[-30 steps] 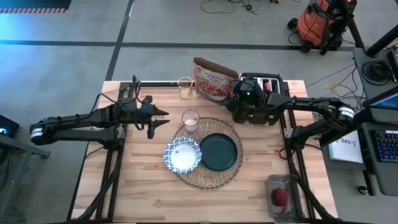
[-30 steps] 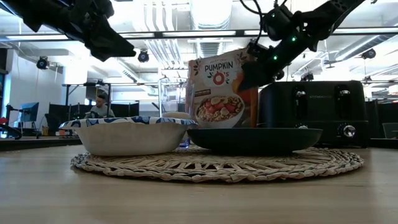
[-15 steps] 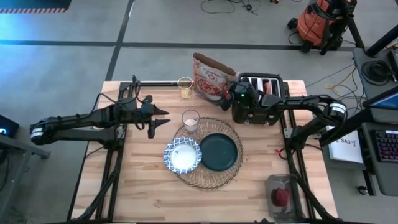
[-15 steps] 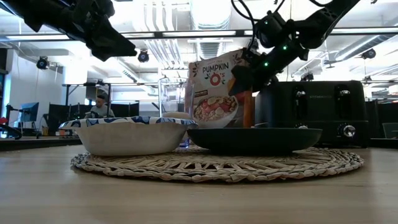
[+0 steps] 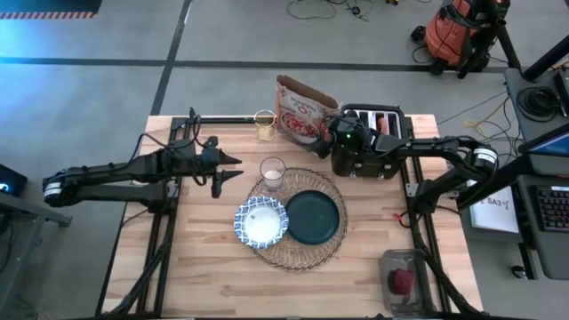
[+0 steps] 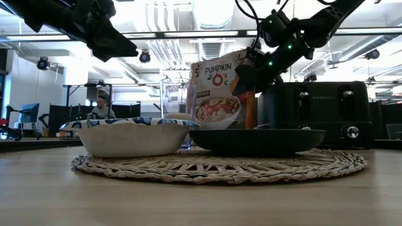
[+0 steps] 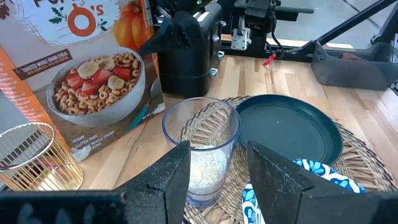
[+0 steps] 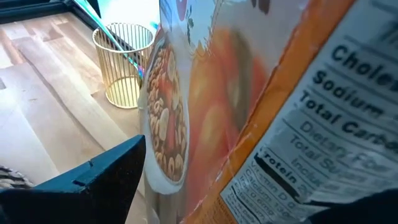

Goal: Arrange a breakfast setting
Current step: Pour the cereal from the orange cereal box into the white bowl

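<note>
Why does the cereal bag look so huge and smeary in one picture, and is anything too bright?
In the right wrist view the red-and-white cereal bag fills the picture and blurs because the camera sits very near it; in the low view the ceiling lights glare white; in the high view a blue glow tints the floor's corner.

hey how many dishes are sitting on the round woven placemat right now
3: a blue-and-white patterned bowl at its left, a dark teal plate beside the bowl at centre-right, and a small clear glass on its far left edge.
</note>
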